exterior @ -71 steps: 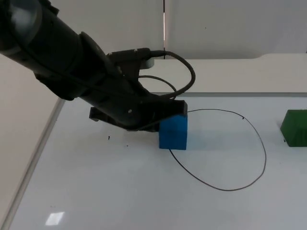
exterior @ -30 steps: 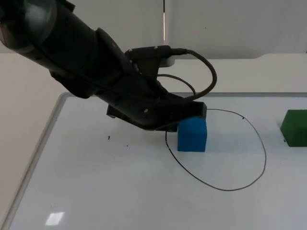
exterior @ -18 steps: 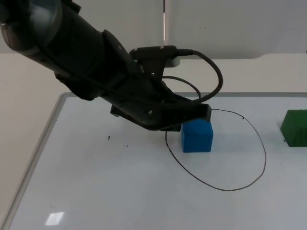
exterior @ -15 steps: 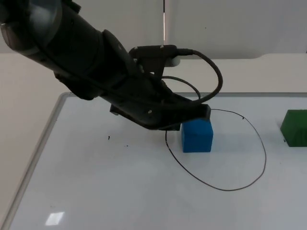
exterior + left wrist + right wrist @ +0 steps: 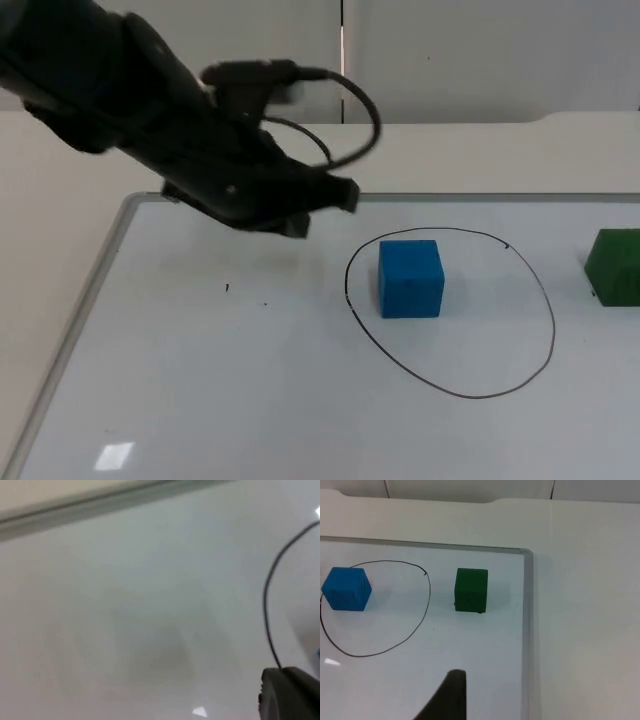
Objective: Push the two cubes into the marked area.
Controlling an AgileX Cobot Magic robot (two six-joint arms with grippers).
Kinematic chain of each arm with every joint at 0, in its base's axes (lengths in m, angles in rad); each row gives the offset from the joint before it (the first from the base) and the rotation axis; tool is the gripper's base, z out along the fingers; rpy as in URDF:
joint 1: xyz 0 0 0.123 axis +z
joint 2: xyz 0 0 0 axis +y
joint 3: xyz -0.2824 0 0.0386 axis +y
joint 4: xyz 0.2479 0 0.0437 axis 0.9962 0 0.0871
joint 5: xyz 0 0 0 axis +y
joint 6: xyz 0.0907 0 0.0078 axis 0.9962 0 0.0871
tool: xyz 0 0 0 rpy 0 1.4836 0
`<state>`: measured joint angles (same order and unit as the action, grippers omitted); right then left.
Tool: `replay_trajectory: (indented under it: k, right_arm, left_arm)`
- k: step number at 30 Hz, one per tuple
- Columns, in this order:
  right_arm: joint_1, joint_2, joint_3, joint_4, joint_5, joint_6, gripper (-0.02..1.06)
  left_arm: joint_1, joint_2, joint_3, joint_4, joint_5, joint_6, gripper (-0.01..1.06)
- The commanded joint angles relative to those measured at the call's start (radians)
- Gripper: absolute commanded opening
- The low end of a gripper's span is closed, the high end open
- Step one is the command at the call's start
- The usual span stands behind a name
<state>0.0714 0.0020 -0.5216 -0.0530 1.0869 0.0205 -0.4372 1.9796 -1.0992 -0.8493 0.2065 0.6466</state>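
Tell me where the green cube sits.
The green cube sits on the whiteboard, just outside the drawn outline's right side in the top view.

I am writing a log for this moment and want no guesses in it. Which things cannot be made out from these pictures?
- Left gripper: top view, the arm's own bulk hides the fingers, so open or shut is unknown; the left wrist view is motion-blurred.
- Right gripper: one dark fingertip in the right wrist view; its state is unknown.
- Green cube: cut off by the top view's edge.
- Blue cube: its far faces are hidden.
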Motion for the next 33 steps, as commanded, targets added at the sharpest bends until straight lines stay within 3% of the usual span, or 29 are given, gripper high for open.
replay_trajectory:
  k: [1, 19, 33]
  right_arm:
    - [-0.006, -0.002, 0.007, 0.001, -0.008, -0.01, 1.05]
    - [-0.006, -0.002, 0.007, -0.001, -0.008, -0.01, 1.05]
    - [-0.006, -0.002, 0.007, -0.001, -0.008, -0.01, 1.05]
  left_arm:
    - [0.061, -0.056, -0.003, 0.029, 0.031, 0.002, 0.0]
    - [0.27, -0.279, 0.023, 0.12, 0.123, 0.0, 0.0]
    - [0.472, -0.539, 0.145, 0.127, 0.137, -0.121, 0.0]
